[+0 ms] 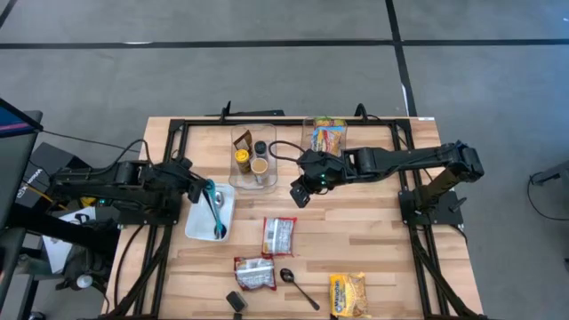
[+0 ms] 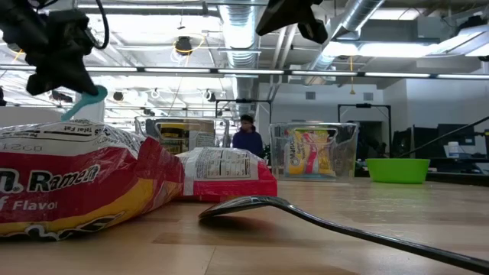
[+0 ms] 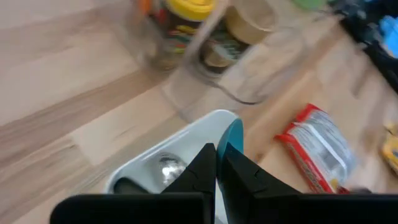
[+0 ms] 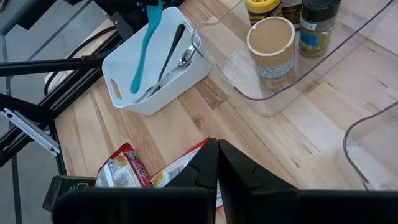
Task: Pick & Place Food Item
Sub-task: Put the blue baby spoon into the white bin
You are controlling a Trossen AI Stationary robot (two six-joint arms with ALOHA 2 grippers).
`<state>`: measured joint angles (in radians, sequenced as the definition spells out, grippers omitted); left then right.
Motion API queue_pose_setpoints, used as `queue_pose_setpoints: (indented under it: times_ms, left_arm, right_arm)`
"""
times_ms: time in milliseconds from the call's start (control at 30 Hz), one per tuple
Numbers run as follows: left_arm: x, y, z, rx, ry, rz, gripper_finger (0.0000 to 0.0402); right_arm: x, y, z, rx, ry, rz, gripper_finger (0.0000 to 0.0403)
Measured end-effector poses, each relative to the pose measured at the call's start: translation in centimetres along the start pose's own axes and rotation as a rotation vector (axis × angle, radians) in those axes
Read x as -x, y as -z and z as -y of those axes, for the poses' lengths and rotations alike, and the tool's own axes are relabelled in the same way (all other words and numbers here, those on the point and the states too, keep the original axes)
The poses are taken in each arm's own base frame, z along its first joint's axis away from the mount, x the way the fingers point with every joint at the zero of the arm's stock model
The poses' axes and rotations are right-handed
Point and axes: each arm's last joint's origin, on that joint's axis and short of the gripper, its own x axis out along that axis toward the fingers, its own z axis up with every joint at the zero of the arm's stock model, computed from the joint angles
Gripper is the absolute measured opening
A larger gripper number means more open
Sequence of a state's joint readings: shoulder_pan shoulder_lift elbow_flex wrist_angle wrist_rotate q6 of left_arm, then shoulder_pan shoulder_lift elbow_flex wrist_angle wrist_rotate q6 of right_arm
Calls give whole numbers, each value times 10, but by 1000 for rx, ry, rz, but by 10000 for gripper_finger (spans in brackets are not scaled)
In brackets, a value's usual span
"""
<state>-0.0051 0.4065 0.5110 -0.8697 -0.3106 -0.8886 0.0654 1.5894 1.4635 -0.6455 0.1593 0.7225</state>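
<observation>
My left gripper (image 1: 208, 187) is shut on a teal utensil (image 4: 143, 46) over a white bin (image 1: 197, 224) at the table's left. A dark-handled metal spoon (image 4: 177, 53) lies in that bin. My right gripper (image 1: 300, 194) hangs shut and empty above the table's middle, beside a clear tub (image 1: 252, 160) of jars. Below and near it lies a red-and-white ramen packet (image 1: 278, 236). A second one (image 1: 255, 273) and a yellow packet (image 1: 347, 293) lie toward the near edge. One more packet (image 1: 327, 138) sits in a clear tub at the far side. My left gripper pinches the teal utensil's upper end (image 3: 233, 134) between its two fingertips, slanting down from above. The utensil hangs below the fingers and its lower end (image 4: 135, 84) reaches down into the white bin.
A loose metal spoon (image 1: 298, 286) and a small black object (image 1: 236, 302) lie near the table's near edge. Black frame rails (image 1: 173, 169) run along both sides of the table. Bare wood lies between the two near packets and the right rail.
</observation>
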Motion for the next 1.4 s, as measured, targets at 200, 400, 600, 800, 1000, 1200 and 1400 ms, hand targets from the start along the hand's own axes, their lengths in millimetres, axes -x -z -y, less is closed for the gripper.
queue_pose_setpoints:
  times_ms: [200, 400, 600, 800, 1000, 1200, 1400]
  left_arm:
    - [0, 4, -6, 72, -76, -27, 3]
    - [-8, 12, -11, 131, -117, -58, 3]
    - [-17, 18, -14, 150, -129, -90, 3]
    - [-21, 20, -14, 152, -127, -89, 3]
    - [-25, 22, -14, 145, -144, -100, 3]
    - [-27, 23, -14, 129, -166, -116, 4]
    - [-30, 23, -13, 119, -187, -131, 26]
  right_arm:
    - [0, 0, 0, 0, 0, 1, 3]
    - [0, 0, 0, 0, 3, 3, 3]
    - [0, 0, 0, -1, 2, 3, 3]
    - [0, 0, 0, -1, 2, 3, 3]
    - [0, 0, 0, 0, 3, 2, 3]
    - [0, 0, 0, 11, 4, 1, 3]
    - [0, 0, 0, 13, 4, 1, 3]
